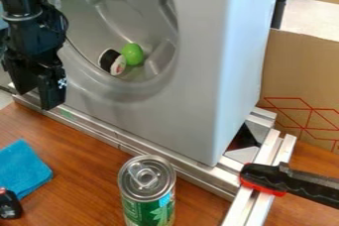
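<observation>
At the left, my gripper (37, 100) hangs beside the rim of the grey washer-like machine (205, 71), above the metal rail, its fingers apart with nothing between them. Inside the round drum opening, a green egg-shaped object (133, 54) rests at the bottom right against a black-and-white sushi-like piece (112, 62). Both lie to the right of my gripper. A green can (147, 190) with a silver top stands upright on the wooden table in front of the machine.
Metal rails (119, 138) run along the machine's base. A blue cloth (23, 168) and a small black object (9, 204) lie front left. At the right, a black-and-red handle (291, 181) crosses the rails, with a cardboard sheet (301, 81) behind.
</observation>
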Controlling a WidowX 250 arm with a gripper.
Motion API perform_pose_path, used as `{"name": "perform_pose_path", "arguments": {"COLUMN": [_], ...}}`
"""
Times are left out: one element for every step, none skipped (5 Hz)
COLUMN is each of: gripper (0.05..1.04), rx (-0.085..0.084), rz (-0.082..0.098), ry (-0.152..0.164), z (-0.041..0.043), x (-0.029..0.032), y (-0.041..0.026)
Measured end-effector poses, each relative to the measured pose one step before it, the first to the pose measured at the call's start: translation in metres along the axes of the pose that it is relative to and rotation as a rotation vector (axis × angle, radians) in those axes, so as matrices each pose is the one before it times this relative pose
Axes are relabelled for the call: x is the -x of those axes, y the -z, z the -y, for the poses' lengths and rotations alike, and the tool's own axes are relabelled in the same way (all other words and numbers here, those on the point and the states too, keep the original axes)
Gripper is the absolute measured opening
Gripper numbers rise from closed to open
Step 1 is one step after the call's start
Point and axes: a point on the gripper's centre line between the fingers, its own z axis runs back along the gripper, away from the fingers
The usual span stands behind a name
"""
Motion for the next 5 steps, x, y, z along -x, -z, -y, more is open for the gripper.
{"name": "perform_pose_path", "arguments": {"gripper": [1.001,1.001,1.001,1.001,1.001], "rx": [0.0121,-0.0444,-0.0456,-0.0042,-0.0231], "rz": [-0.0195,0.0645,0.0380,0.0241,0.0297], "ry": [-0.0002,0.0148,0.0211,0.0003,-0.0320], "z": [0.00141,0.00725,0.00409,0.00065,-0.00534], "x": [0.00166,-0.02269,-0.02873,-0.01768,-0.01308], "y": [0.00573,-0.00851,-0.00431,0.00048,0.00226]}}
